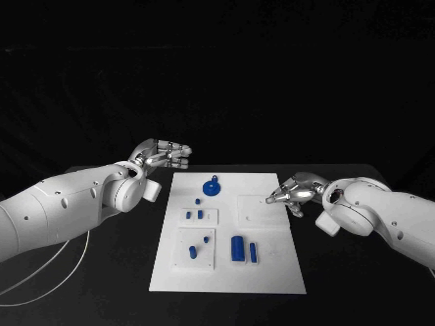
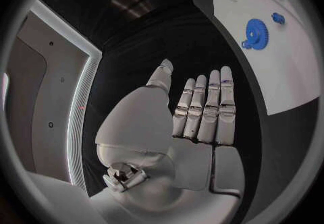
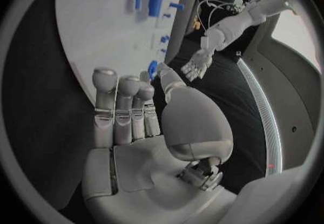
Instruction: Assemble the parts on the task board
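The task board (image 1: 228,234) lay flat in the middle of the black table (image 1: 345,272), and everything else is placed from it. A blue gear-shaped part (image 1: 211,188) sat near the board's far edge, toward its left side. Nearer the robot, two short blue pegs (image 1: 194,214) stood or lay side by side in a small square panel (image 1: 200,216) left of the board's centre, with a tiny blue piece just beyond that panel. A larger square panel (image 1: 197,248) at the board's near left held two more small blue pieces (image 1: 199,246), and just right of it two longer blue cylinders (image 1: 245,249) sat side by side. A bare raised panel (image 1: 261,209) occupied the board's right half.

How much of the assembly was done could not be settled. The pieces sat spread over several places on the board, which would fit parts waiting to be joined as well as parts already seated in their own sockets; whether any peg was fully pushed home was too small to tell.

The left hand (image 1: 166,155) hovered off the board's far left corner, over the dark table, flat and holding nothing, its fingers (image 2: 202,108) straight and close together. The right hand (image 1: 294,193) hung at the board's right edge beside the bare panel, likewise empty, its fingers (image 3: 121,108) curled in.
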Motion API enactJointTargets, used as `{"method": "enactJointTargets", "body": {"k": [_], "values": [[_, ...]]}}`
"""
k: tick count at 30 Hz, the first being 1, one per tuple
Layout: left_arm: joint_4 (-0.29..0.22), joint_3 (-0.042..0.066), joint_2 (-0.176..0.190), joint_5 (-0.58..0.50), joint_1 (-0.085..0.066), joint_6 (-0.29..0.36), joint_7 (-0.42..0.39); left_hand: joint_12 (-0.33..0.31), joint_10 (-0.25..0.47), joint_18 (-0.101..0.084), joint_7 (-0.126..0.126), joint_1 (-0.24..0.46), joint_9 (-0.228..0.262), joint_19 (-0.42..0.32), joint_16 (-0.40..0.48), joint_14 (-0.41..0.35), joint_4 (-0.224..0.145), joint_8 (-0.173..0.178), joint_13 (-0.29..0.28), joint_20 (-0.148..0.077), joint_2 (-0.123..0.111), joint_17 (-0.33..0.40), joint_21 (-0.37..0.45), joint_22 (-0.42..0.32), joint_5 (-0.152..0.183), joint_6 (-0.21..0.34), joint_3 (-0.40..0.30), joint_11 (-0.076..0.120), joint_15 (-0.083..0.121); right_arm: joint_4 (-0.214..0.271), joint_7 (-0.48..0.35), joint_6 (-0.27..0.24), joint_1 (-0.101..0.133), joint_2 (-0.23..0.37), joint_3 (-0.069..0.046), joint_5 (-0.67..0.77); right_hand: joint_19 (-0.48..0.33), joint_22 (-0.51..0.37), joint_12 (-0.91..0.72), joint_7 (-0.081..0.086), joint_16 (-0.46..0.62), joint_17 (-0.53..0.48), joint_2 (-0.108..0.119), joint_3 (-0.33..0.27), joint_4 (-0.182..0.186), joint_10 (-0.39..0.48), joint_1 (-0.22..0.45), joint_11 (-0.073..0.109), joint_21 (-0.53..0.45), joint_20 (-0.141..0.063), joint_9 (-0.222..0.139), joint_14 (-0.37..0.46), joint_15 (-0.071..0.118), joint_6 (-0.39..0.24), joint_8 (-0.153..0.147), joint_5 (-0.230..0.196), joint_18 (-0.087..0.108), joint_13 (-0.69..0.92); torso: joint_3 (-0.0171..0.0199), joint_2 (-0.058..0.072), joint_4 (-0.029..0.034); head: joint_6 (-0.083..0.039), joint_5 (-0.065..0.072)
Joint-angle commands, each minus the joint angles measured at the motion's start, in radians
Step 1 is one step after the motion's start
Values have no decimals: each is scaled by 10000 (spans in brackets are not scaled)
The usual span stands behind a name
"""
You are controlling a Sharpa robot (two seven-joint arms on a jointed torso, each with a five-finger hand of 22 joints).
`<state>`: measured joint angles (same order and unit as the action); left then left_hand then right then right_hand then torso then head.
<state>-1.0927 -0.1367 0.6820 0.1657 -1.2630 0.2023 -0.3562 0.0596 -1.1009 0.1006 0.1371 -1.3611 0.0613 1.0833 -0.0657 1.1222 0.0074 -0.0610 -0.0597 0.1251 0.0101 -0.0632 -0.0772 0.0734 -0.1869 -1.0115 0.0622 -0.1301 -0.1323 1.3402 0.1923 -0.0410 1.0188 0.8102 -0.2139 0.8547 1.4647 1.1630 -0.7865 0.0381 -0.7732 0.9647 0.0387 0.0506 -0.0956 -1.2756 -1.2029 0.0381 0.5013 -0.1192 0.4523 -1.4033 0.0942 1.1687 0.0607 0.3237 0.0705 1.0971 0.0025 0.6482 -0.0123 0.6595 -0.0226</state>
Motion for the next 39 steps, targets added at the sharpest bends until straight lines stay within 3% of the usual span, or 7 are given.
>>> {"method": "enactJointTargets", "body": {"k": [1, 17, 18, 20, 25, 27, 39], "values": [[265, 19, -156, -405, -18, 248, -323, -15, -93, -46, -49, -21, 9, 101, 25, 147, -2, -32, 16, -44, 151, -11, -39, 16, -75, -152, 22, 84, 109, -946, -2677, -1388, 129, -353, -103, -1801, -187, -1014, 1284, 115, 841, -498, -253, -119, -367, 383, -73, -72, -1692, 156, -392, 318, -122, -179, 32, 91, 255, -1254, -107, -195, 24, -372, 116], [1436, 46, -873, -1499, -100, 648, -429, -20, 886, 485, -162, 81, -30, -582, 61, -949, 116, 20, 23, 681, -92, 20, 83, -35, 42, 932, 41, 121, 101, -3895, -4812, -1227, 277, -1960, -479, -4092, -5217, -10536, 7258, 909, 7108, -9035, -1038, 585, -1226, 2478, -53, -1797, -4315, 3481, -3905, 4070, -2317, -1658, 25, -718, 1306, -10394, 3, -368, 67, -921, -2], [1401, 37, -838, -1033, -86, 419, -216, -596, 3894, -1006, -1371, 4126, -613, -3680, 657, -3996, -74, 610, 597, -1251, -101, 632, 772, -734, 1869, 10115, -622, 1301, 1323, -3797, -3991, -1369, 276, -1917, -470, -3310, -14647, -11630, 7865, -381, 7732, -9647, -387, -506, 956, 5521, 3569, -381, -5013, 1192, -4523, 6996, -942, -4635, -607, -3237, -705, -10971, -49, -360, 45, -876, 15], [1357, 46, -825, -1038, -70, 456, -226, -596, 11009, -1006, -1371, 4471, -613, -10833, 657, -11222, -74, 610, 597, -1251, -101, 632, 772, -734, 1869, 10115, -622, 1301, 1323, -3752, -4014, -1413, 277, -1906, -451, -3348, -14647, -11630, 7865, -381, 7732, -9647, -387, -506, 956, 12756, 3843, -381, -5013, 1192, -4523, 14033, -942, -11687, -607, -3237, -705, -10971, -48, -382, 48, -867, 22], [896, 146, -689, -1084, 96, 849, -332, -596, 11009, -1006, -1371, 6132, -613, -10833, 657, -11222, -74, 610, 597, -1251, -101, 632, 772, -734, 1869, 10115, -622, 1301, 1323, -3291, -4251, -1860, 279, -1783, -254, -3744, -14647, -11630, 7865, -381, 7732, -9647, -387, -506, 956, 12756, 12029, -381, -5013, 1192, -4523, 14033, -942, -11687, -607, -3237, -705, -10971, -40, -613, 74, -772, 94], [487, 234, -569, -1125, 242, 1197, -427, -596, 11009, -1006, -1371, 13611, -613, -10833, 657, -11222, -74, 610, 597, -1251, -101, 632, 772, -734, 1869, 10115, -622, 1301, 1323, -2883, -4461, -2257, 282, -1675, -79, -4095, -14647, -11630, 7865, -381, 7732, -9647, -387, -506, 956, 12756, 12029, -381, -5013, 1192, -4523, 14033, -942, -11687, -607, -3237, -705, -10971, -35, -765, 91, -709, 141], [-2985, 982, 453, -1476, 1489, 4155, -1226, -596, 11009, -1006, -1371, 13611, -613, -10833, 657, -11222, -74, 610, 597, -1251, -101, 632, 772, -734, 1869, 10115, -622, 1301, 1323, 577, -6238, -5618, 302, -759, 1402, -7068, -14647, -11630, 7865, -381, 7732, -9647, -387, -506, 956, 12756, 12029, -381, -5013, 1192, -4523, 14033, -942, -11687, -607, -3237, -705, -10971, -25, -1040, 123, -595, 226]]}}
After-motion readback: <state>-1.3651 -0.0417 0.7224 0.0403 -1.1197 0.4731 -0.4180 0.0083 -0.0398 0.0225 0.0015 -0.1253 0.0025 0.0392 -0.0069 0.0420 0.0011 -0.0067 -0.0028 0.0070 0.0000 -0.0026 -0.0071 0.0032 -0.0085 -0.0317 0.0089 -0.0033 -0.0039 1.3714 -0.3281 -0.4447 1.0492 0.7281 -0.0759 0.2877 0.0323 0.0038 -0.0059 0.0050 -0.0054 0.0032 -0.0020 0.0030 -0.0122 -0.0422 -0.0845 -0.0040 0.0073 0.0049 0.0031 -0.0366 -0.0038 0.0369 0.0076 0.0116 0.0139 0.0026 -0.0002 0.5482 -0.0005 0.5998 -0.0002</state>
